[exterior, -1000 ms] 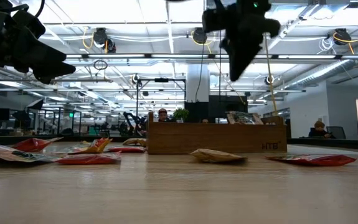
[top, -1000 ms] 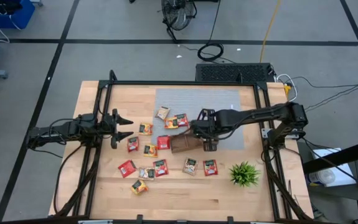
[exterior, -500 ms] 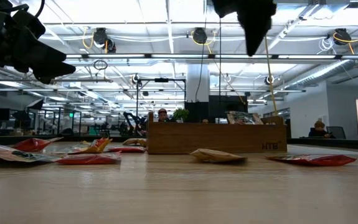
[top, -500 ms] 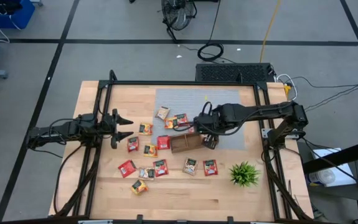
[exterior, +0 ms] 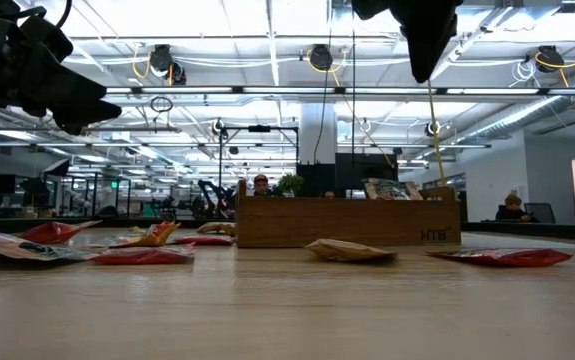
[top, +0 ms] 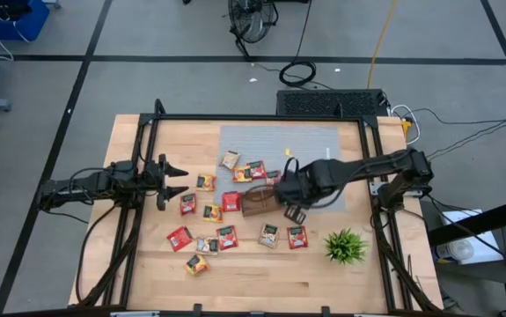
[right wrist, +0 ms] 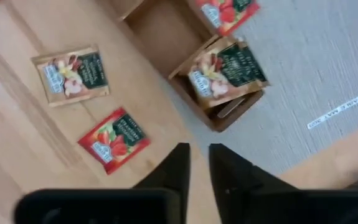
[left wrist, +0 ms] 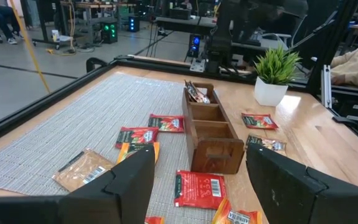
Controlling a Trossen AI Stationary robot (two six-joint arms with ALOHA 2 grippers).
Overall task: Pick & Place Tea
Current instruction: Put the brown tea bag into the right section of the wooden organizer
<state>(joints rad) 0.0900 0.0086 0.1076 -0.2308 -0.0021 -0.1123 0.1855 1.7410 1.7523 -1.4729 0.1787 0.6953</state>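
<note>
- Right gripper (right wrist: 197, 171) hung over the 3 o'clock end of the wooden tray (top: 251, 204), fingers parted only a crack, nothing between them.
- Change: a second ago those fingers were fully shut. They've since cracked apart, and the arm has shifted slightly over that end of the tray.
- Pale-green sachet (right wrist: 227, 71) sat over the end compartment directly under the gripper. It was skewed, and its corners looked propped on the rim rather than dropped flat inside. I read that as a release just made.
- Red sachet (right wrist: 225, 12) lay on the grey mat beside the tray, partly cut off by the frame edge.
- Left gripper (top: 175, 179) waited wide open and empty near the 9 o'clock edge of the surface (top: 261, 277), no change.
- Most of the tea was still loose: a pale sachet (top: 270, 234) and a red sachet (top: 297, 236) at 6 o'clock of the tray, and the rest spread from 7 round to 12 o'clock.
- Green plant (top: 345, 246) stood at 4 o'clock of the tray, clear of the work.
- Judgement: one more placed, early in the job. Next pick is likely one of the two at 6 o'clock. The skewed sachet may block later drops into that compartment.
</note>
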